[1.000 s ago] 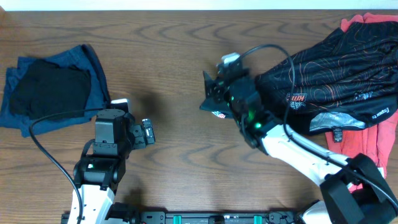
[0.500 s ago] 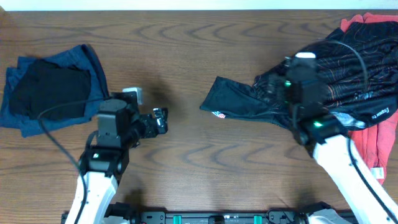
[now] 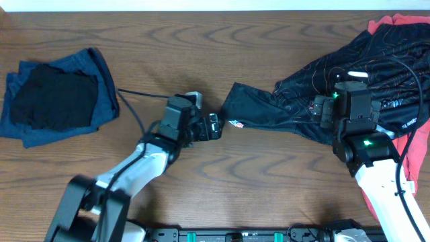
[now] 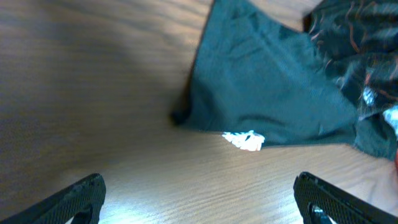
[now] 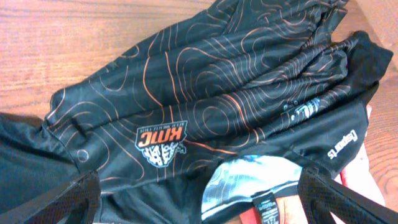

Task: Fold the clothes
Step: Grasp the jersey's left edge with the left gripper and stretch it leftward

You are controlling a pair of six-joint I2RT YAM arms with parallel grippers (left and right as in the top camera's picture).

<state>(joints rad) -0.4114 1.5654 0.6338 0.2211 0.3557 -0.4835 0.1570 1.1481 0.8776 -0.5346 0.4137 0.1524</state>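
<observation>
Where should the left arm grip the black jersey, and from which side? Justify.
Probably the black jersey by its outstretched sleeve, at the edge near the white badge. Come from the left, low over the table: that flap lies flat, pointing toward the left gripper, whose jaws are open.

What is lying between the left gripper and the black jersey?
Only bare wooden table: in the left wrist view, a strip of wood separates the open left gripper from the black jersey's stretched-out corner.
</observation>
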